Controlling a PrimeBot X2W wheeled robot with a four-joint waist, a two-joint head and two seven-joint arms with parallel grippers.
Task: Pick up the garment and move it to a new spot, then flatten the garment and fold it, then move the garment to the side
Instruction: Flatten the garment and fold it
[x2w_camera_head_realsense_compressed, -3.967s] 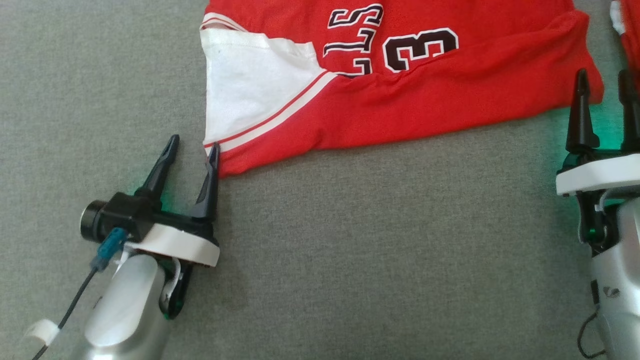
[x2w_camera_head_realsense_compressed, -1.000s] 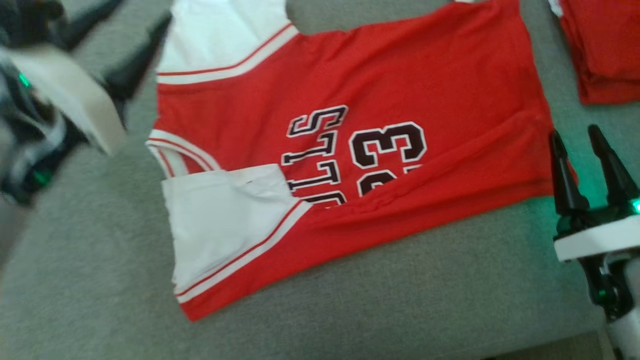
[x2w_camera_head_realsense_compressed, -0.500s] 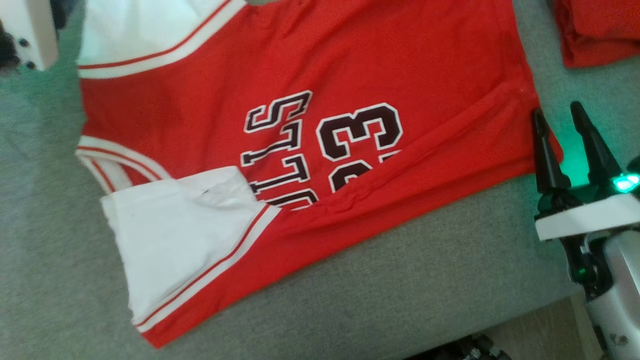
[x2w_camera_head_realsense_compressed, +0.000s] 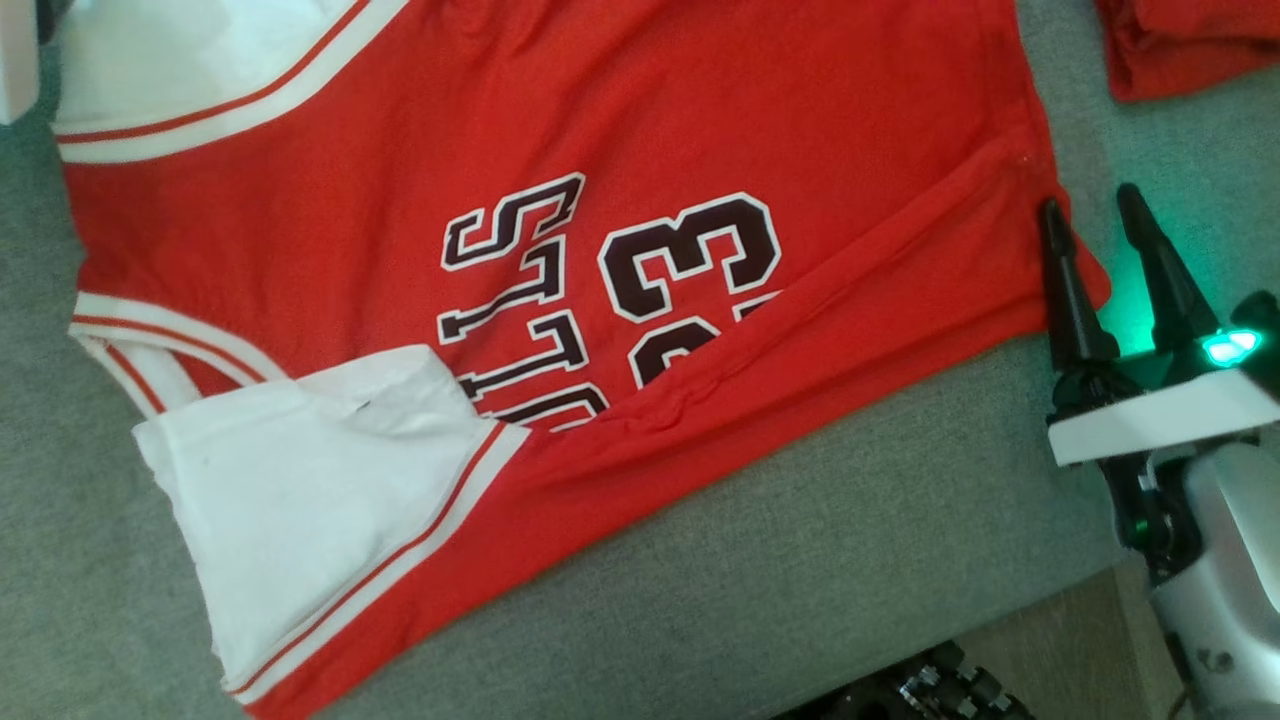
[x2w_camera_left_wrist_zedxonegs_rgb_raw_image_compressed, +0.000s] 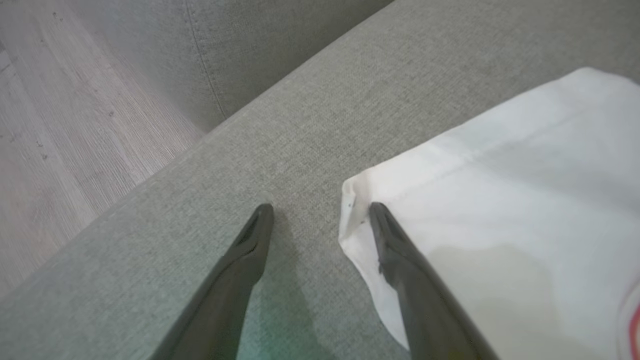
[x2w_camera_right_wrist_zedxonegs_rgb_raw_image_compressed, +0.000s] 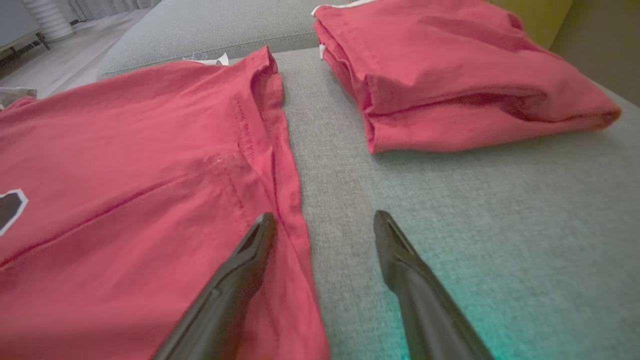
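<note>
The red jersey (x2w_camera_head_realsense_compressed: 640, 110) lies spread over the head view's upper left and centre on the sofa cushion (x2w_camera_head_realsense_compressed: 850, 520), long axis left-right, the wide, empty right pincer (x2w_camera_head_realsense_compressed: 1090, 200) straddling its hem edge at right, the wide, empty left pincer (x2w_camera_left_wrist_zedxonegs_rgb_raw_image_compressed: 321, 207) straddling its white sleeve (x2w_camera_left_wrist_zedxonegs_rgb_raw_image_compressed: 500, 175) corner.

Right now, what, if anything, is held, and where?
Nothing. Both are open: left gripper at the jersey's white sleeve corner, right gripper at its hem.
</note>
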